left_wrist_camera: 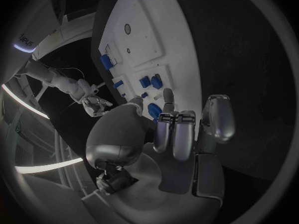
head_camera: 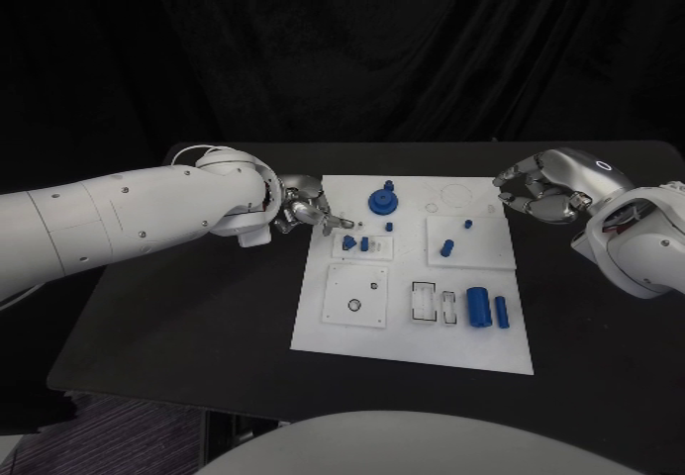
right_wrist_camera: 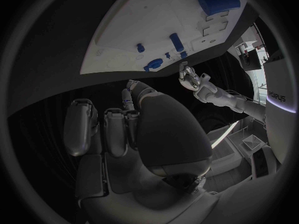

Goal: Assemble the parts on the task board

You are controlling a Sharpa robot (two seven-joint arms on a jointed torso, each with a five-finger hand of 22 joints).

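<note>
The task board (head_camera: 414,341) lies flat in the middle of the black worktop (head_camera: 186,327); the head view shows its full layout, which neither wrist view gives whole. On the far part of the board a blue stepped round part (head_camera: 383,201) stands upright; just nearer, small blue parts (head_camera: 354,242) sit on a raised oblong plate; to their right a slanted blue peg (head_camera: 446,247) lies on a second plate; two blue cylinders (head_camera: 488,307) lie side by side at the near right, beside a rectangular slot outline (head_camera: 424,302); a square plate with a round hole (head_camera: 355,295) occupies the near left.

The left hand (head_camera: 303,211) hovers at the board's far left edge; the head view shows its fingers (head_camera: 332,224) reaching over the rim; the left wrist view shows them curled inward (left_wrist_camera: 177,134) with nothing visible between them, just short of the blue parts.

The right hand (head_camera: 549,193) sits off the board's far right corner, above the worktop; the right wrist view shows its fingers (right_wrist_camera: 115,132) folded toward the palm, holding nothing, well apart from the board; the same view also shows the left hand across the board.
</note>
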